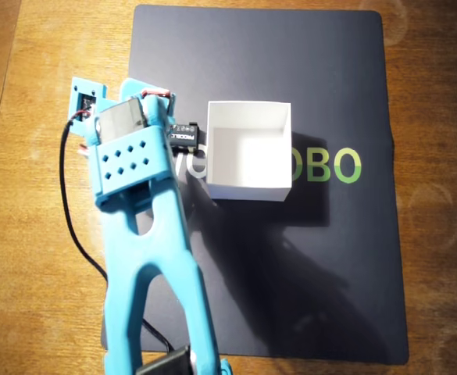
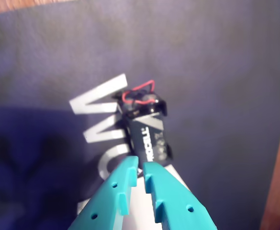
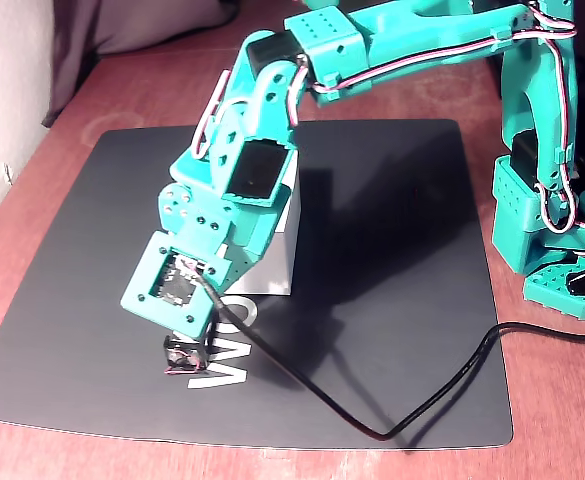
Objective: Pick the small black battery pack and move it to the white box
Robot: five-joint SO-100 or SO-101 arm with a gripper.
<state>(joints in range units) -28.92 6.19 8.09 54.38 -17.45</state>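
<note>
A brown wooden table (image 1: 439,234) carries a dark navy rectangular mat (image 1: 290,273) with pale printed lettering. The teal plastic arm (image 3: 392,35) reaches over the mat and bends down toward it. In the overhead view, the square white card box (image 1: 249,148) with thin upright walls stands open-topped just right of the gripper. The teal two-finger gripper (image 2: 140,166) has its tips pinched almost together on the near end of the small black battery pack (image 2: 147,130). The pack lies on the mat lettering just ahead of the fingertips, outside the box, with its thin red wires (image 2: 139,92) at the far end.
</note>
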